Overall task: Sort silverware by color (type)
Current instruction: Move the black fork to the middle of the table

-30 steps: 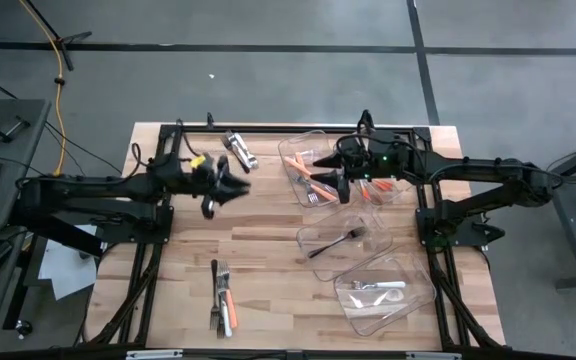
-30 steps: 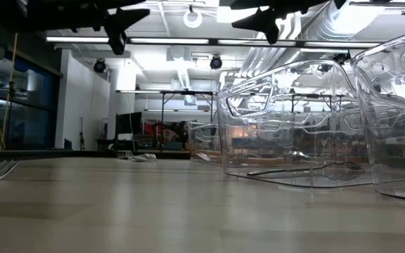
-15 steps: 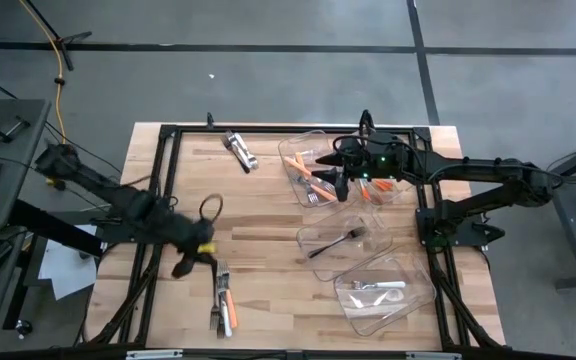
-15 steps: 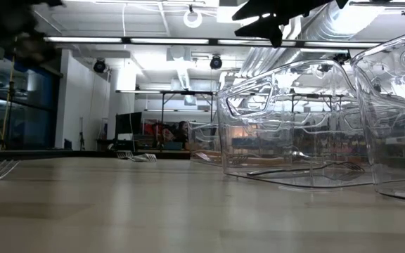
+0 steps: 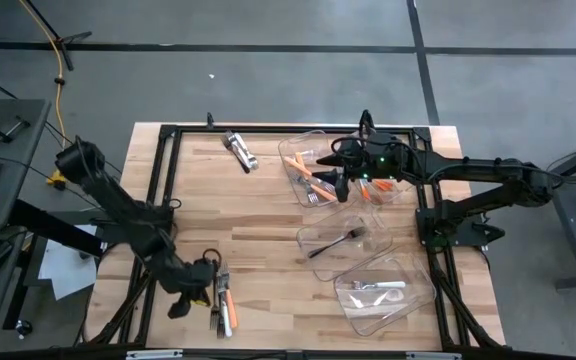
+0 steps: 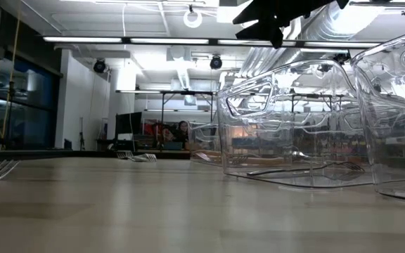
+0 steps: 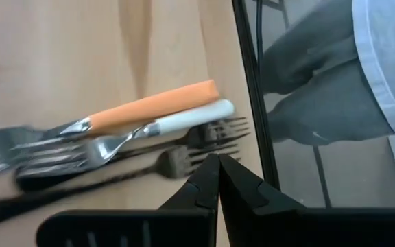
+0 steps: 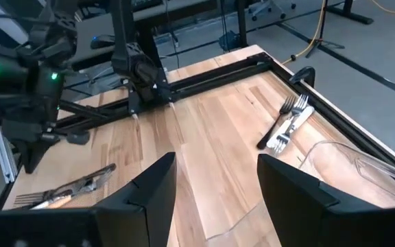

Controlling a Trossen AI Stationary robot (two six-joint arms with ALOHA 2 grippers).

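One camera looked straight down over the whole surface (image 5: pixel 268 215), another sat level at its top facing the room, and each wrist camera peered close, sharing the near-edge forks (image 5: pixel 222 297).

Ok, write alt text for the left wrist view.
The left gripper's dark fingers are shut together just short of a small pile of forks on the wooden table: an orange-handled fork, a white-handled fork and dark metal forks.
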